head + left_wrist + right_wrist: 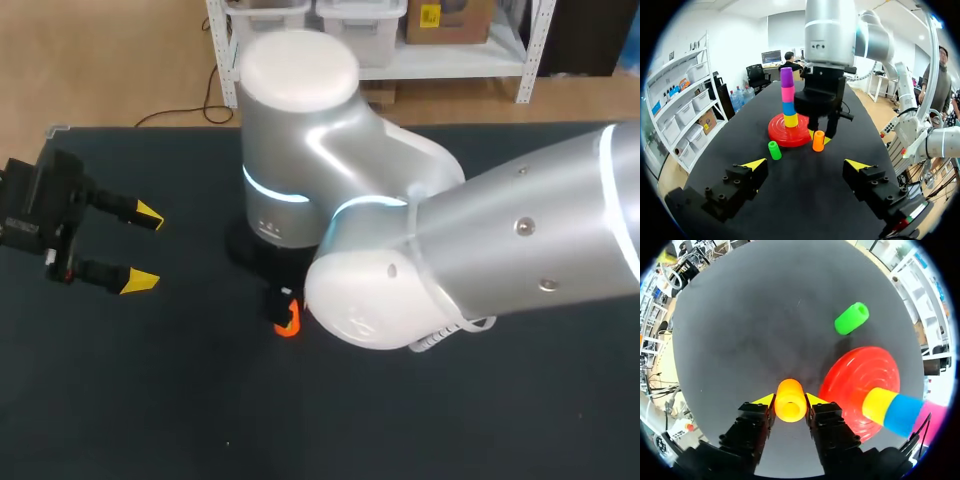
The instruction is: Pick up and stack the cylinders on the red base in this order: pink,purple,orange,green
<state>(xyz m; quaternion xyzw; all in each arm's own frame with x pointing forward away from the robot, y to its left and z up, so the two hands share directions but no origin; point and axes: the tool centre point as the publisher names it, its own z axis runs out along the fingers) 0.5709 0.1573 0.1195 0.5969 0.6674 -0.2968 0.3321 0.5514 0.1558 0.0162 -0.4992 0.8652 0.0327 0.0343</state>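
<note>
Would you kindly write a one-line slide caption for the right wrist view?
Right hand gripping the orange cylinder beside the red base, with the green cylinder farther ahead.

You're working on a black table (805, 190). Directly on it sit the red base (777, 137), a green cylinder (774, 150) just beside the base, and an orange cylinder (818, 141) nearby.
</note>
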